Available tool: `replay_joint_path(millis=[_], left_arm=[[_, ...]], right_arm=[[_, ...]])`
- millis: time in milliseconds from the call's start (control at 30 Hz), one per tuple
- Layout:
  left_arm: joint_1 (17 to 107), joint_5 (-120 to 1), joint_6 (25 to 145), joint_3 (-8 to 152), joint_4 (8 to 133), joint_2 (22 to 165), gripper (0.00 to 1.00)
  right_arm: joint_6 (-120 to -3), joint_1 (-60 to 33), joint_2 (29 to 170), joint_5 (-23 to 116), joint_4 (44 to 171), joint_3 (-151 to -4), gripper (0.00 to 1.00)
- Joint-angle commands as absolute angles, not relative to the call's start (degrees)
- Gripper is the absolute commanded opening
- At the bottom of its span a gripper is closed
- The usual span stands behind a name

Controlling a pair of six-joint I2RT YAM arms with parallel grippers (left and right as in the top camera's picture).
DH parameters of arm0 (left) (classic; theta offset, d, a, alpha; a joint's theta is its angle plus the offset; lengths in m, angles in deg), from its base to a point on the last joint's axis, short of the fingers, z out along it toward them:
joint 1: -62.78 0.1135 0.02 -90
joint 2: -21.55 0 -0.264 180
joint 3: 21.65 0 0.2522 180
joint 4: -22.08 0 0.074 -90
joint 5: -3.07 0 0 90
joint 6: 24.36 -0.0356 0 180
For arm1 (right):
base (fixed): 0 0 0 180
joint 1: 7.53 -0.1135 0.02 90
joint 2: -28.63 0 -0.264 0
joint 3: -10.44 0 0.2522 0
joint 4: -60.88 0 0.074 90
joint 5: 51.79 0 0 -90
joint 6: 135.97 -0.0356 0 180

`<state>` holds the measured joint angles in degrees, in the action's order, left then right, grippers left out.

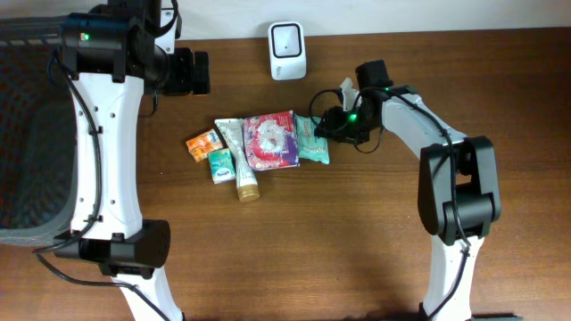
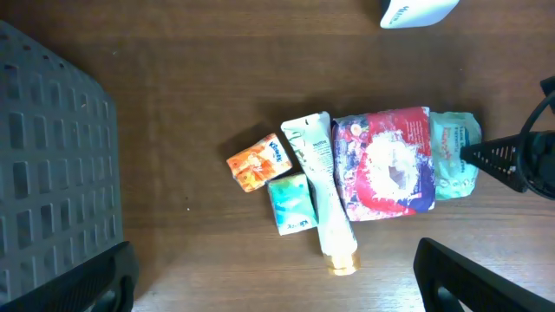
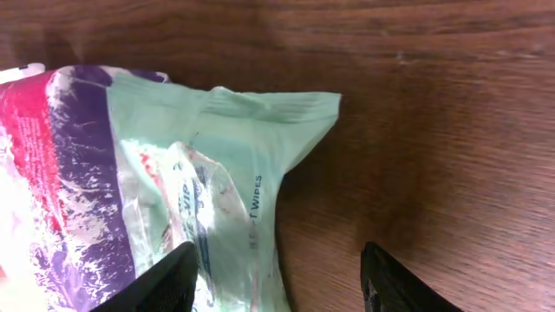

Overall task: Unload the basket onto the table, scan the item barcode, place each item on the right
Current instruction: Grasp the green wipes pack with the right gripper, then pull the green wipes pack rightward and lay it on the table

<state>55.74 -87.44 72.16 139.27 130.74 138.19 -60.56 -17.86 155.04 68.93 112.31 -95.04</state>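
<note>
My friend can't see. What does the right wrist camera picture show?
A pale green wipes packet lies on a brown wooden table. Two black fingers stand apart at the bottom edge, one by the packet, one over bare wood. A red, purple and white packet touches its left side.

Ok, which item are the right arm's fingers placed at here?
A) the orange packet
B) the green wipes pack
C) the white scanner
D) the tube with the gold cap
B: the right wrist view shows the right fingers standing open over the edge of the green wipes pack.
</note>
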Motion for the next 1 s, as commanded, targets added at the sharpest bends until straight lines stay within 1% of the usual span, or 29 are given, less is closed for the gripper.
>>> replay_joint_path(millis=[0, 33, 67, 167, 200, 233, 267, 433, 700, 767, 867, 967], left_arm=[[55.8, -87.8, 72.5, 139.2, 130.7, 138.2, 0.99], [55.8, -87.8, 72.5, 139.2, 130.7, 138.2, 0.99], [55.8, -87.8, 72.5, 139.2, 130.7, 138.2, 0.99], [55.8, -87.8, 72.5, 139.2, 130.7, 138.2, 0.99], [55.8, -87.8, 72.5, 139.2, 130.7, 138.2, 0.99], [55.8, -87.8, 72.5, 139.2, 130.7, 138.2, 0.99], [55.8, -87.8, 72.5, 139.2, 130.7, 138.2, 0.99], [55.8, -87.8, 72.5, 139.2, 130.7, 138.2, 0.99], [55.8, -87.8, 72.5, 139.2, 130.7, 138.2, 0.99], [55.8, -87.8, 72.5, 139.2, 130.7, 138.2, 0.99], [55.8, -87.8, 72.5, 139.2, 130.7, 138.2, 0.99], [55.8, -87.8, 72.5, 139.2, 130.7, 138.2, 0.99]], right_arm=[[-59.8, -19.3, 155.7, 68.8, 112.3, -96.2, 0.54], [-59.8, -19.8, 155.8, 68.3, 112.3, -96.2, 0.50], [-59.8, -20.2, 155.8, 67.6, 112.3, -96.1, 0.48], [-59.8, -21.5, 155.8, 66.2, 112.1, -96.1, 0.33], [-59.8, -21.8, 155.8, 66.0, 111.9, -96.1, 0.26], [-59.8, -21.9, 155.8, 65.6, 111.9, -96.1, 0.16], [-59.8, -21.9, 155.8, 65.3, 111.9, -96.1, 0.04], [-59.8, -21.6, 155.3, 59.3, 114.2, -96.8, 0.04], [-59.8, -21.7, 151.4, 41.6, 131.6, -107.9, 0.04], [-59.8, -21.7, 151.4, 35.6, 136.6, -111.1, 0.04], [-60.0, -21.7, 151.4, 20.3, 145.7, -114.9, 0.04], [-62.3, -21.7, 151.6, 13.5, 149.5, -114.4, 0.04]])
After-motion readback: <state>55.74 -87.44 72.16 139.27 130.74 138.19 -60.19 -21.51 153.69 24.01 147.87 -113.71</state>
